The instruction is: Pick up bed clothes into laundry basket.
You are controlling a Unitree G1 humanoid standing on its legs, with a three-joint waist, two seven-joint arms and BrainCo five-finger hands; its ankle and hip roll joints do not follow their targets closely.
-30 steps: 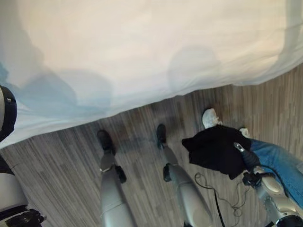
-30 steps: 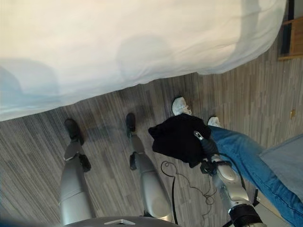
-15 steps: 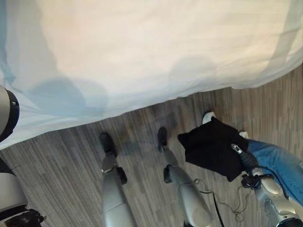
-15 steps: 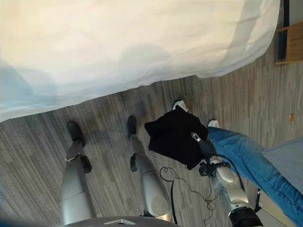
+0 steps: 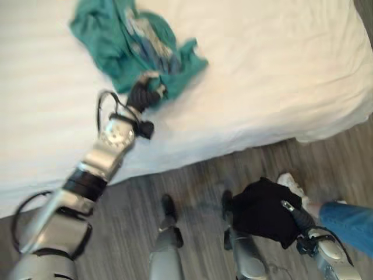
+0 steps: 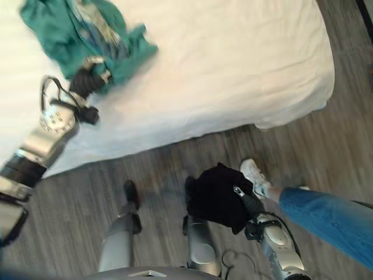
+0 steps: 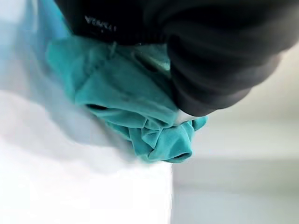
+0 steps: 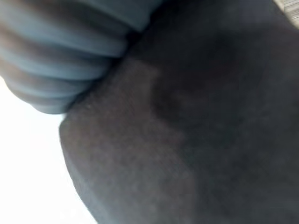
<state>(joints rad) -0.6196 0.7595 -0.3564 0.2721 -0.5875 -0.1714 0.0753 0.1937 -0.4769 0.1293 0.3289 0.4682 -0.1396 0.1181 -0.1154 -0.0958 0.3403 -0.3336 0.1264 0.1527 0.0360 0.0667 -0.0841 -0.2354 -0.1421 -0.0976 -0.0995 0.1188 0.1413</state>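
Observation:
A crumpled teal garment (image 5: 128, 41) lies on the white bed (image 5: 262, 70), toward its far left. My left arm reaches across the sheet, and my left hand (image 5: 141, 94) rests at the garment's near edge, touching the cloth (image 7: 135, 107). Low on the right, over the floor, a black garment (image 5: 259, 210) hangs from my right hand (image 5: 298, 217). A silver finger (image 5: 287, 205) lies on top of that cloth, pinching it. In the right wrist view the black fabric (image 8: 196, 130) sits right against the hand.
The bed's edge runs across the middle, with grey wood floor (image 5: 192, 186) in front of it. A person's leg in blue jeans (image 5: 347, 219) and a white shoe (image 5: 289, 184) stand close by my right hand.
The camera has tilted up, so more of the bed and the teal garment show. My left arm has stretched out onto the bed to the teal garment. The right hand still carries the black garment.

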